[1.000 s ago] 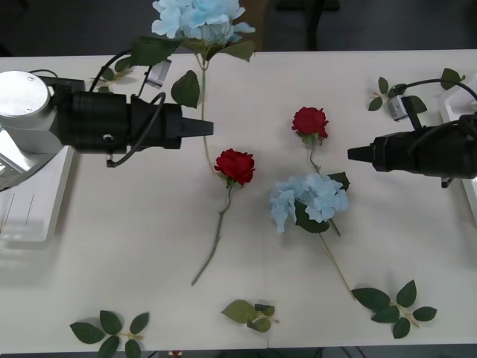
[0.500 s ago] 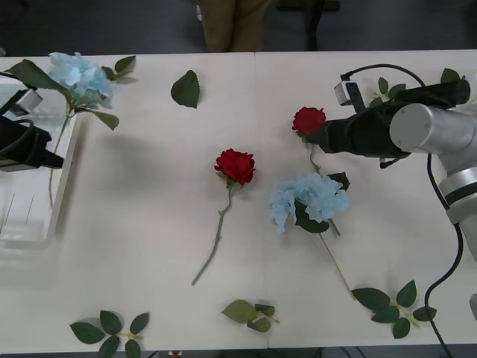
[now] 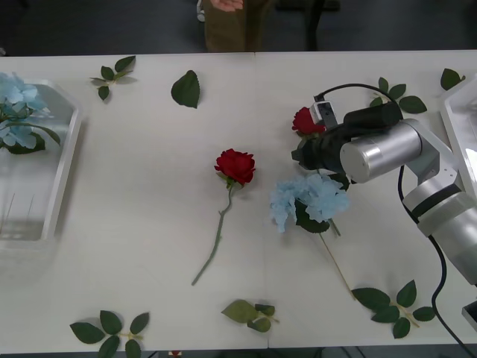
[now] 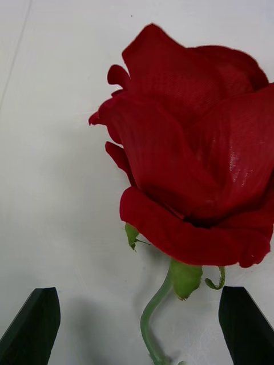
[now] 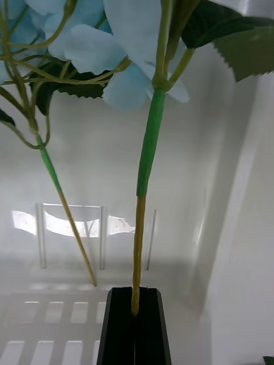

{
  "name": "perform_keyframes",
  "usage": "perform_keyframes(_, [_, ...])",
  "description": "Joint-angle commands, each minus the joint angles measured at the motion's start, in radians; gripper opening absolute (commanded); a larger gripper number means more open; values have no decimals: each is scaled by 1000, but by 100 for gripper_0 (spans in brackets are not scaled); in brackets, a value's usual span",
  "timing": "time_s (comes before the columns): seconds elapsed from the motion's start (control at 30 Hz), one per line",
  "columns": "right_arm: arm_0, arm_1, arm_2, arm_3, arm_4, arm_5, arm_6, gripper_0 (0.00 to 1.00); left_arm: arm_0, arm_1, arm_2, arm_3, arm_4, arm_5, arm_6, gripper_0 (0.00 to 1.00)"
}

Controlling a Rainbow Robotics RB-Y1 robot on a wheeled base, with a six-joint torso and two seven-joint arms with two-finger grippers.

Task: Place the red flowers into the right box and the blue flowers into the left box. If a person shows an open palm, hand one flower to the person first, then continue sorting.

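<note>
Now lowered over the far red rose [image 4: 194, 165], right hand [image 4: 137, 328] wide apart; left hand [image 5: 136, 328] clamped on hydrangea stem [image 5: 149, 142].

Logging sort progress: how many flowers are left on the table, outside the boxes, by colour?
Red roses: 2
Blue flower: 1
Total: 3
</note>
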Motion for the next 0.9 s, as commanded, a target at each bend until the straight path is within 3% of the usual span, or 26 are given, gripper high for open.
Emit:
perform_keyframes(0.03, [-50,63,10,11,117,-9,-49,81,-23,56,26,84,-20,-26,-155,0])
perform_keyframes(0.27, [-57,89,27,45,193,-11,-54,80,51,32,26,157,3,-169,-341,0])
perform_keyframes(0.37, [-56,87,36,57,200,-11,-54,72,72,-7,27,191,12,-198,-379,0])
perform_keyframes(0.4, [-57,89,38,62,200,-11,-52,52,74,-13,27,199,13,-199,-387,0])
perform_keyframes(0.43, [-57,90,44,70,211,-16,-52,52,83,-34,27,223,23,-204,-394,0])
perform_keyframes(0.47, [-56,90,49,77,216,-17,-52,29,89,-45,27,235,27,-210,-397,0])
perform_keyframes(0.5, [-57,90,61,85,223,-23,-54,17,103,-66,27,254,32,-230,-404,0])
perform_keyframes(0.6, [-56,90,76,111,232,-49,-56,0,138,-108,27,283,33,-302,-414,0])
perform_keyframes(0.77, [-56,90,76,128,229,-72,-52,0,153,-145,27,312,15,-362,-454,1])
perform_keyframes(0.8, [-56,90,76,128,228,-74,-54,0,153,-148,27,318,15,-370,-471,6])
perform_keyframes(0.83, [-56,90,73,126,226,-78,-52,0,153,-148,26,320,15,-380,-476,18])
perform_keyframes(0.9, [-56,89,66,125,219,-91,-49,0,153,-148,26,321,18,-385,-480,100])
